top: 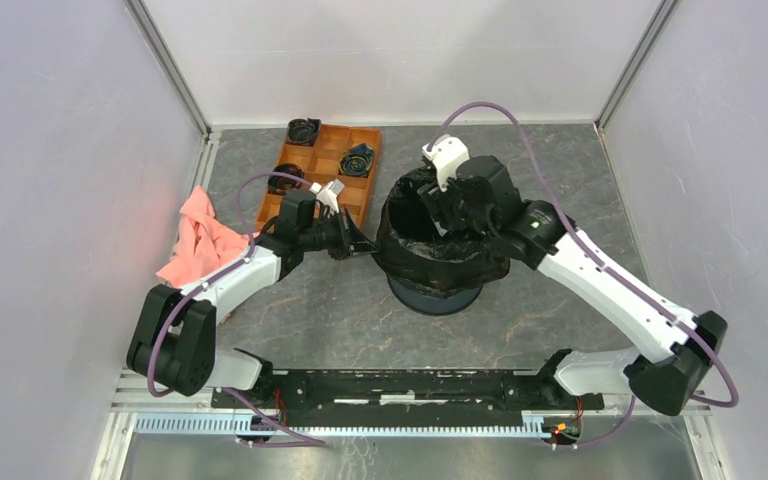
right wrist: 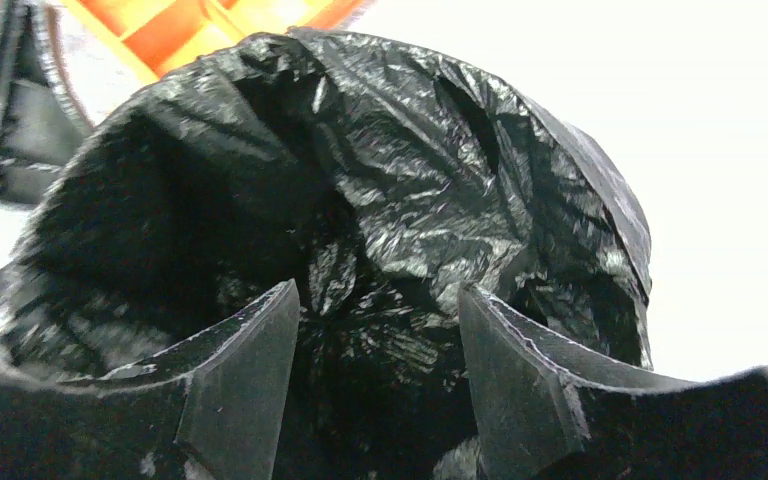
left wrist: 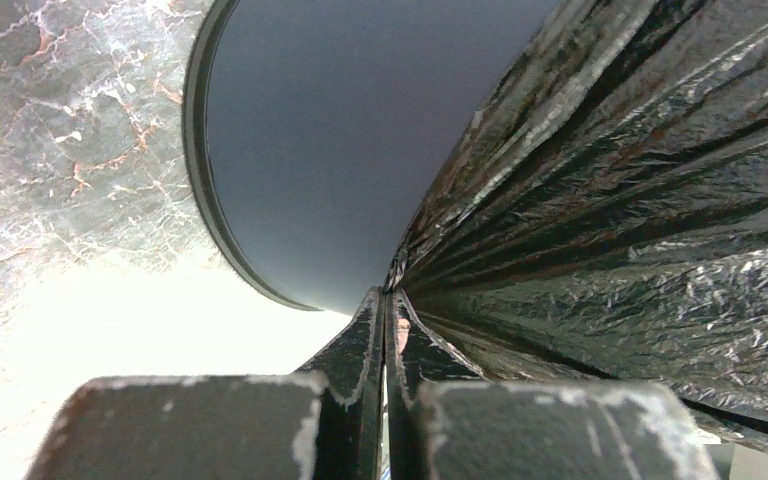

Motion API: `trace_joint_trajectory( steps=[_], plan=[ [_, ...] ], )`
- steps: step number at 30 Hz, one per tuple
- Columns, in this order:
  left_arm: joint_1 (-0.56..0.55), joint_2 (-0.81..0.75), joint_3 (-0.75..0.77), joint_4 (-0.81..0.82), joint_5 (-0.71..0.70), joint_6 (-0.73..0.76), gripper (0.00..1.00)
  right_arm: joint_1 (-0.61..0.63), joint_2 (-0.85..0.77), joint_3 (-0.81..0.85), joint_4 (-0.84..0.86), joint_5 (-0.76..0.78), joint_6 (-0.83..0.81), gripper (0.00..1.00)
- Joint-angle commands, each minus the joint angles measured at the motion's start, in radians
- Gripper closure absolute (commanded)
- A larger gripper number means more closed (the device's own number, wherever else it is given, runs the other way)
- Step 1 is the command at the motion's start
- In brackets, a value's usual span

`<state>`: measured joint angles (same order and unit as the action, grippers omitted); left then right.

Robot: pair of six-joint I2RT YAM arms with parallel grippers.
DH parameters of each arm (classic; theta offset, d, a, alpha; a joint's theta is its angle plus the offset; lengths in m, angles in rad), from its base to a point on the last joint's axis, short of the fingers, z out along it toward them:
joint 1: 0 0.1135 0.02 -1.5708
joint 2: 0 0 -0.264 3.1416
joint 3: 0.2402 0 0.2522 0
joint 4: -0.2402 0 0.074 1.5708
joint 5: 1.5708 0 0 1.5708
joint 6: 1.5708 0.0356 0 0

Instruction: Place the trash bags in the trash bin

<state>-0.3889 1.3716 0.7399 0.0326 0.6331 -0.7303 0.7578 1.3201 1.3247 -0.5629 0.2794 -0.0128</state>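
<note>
bag lining the bin, one gripper clamped on its edge, the other spread over the mouth

the trash bin (top: 438, 298) stands upright near the middle of the table (top: 340, 315), and the black trash bag (top: 440, 262) is inside it, its glossy film folded out over the rim and hanging down the outer wall. the bag's mouth gapes, and crumpled film shows down in the hollow. the left gripper (left wrist: 385, 300) is at the bin's left side with its jaws pressed together on a gathered fold of the bag's overhang, just beside the navy wall. the right gripper (right wrist: 377, 295) hangs over the open mouth with its jaws apart and nothing between them. behind and to the left, apart from the bin, lies an orange compartment tray (top: 330, 140); black spiral rolls (top: 357, 160) sit in some of its compartments. a pink cloth (top: 200, 235) lies crumpled at the table's left edge.
</note>
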Motion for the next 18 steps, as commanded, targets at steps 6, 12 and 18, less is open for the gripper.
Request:
trace_joint_trajectory(
  steps=[6, 12, 18],
  plan=[
    [-0.004, -0.009, 0.053, 0.040, 0.024, 0.011, 0.98, -0.007, -0.011, 0.014, -0.162, -0.277, 0.051, 0.45],
    [-0.012, -0.011, 0.059, 0.050, 0.037, -0.004, 0.97, 0.002, 0.034, -0.042, -0.190, -0.350, 0.040, 0.62],
    [-0.020, -0.017, 0.044, 0.050, 0.034, -0.006, 0.97, 0.002, 0.023, 0.029, -0.156, -0.266, 0.045, 0.66]
  ],
)
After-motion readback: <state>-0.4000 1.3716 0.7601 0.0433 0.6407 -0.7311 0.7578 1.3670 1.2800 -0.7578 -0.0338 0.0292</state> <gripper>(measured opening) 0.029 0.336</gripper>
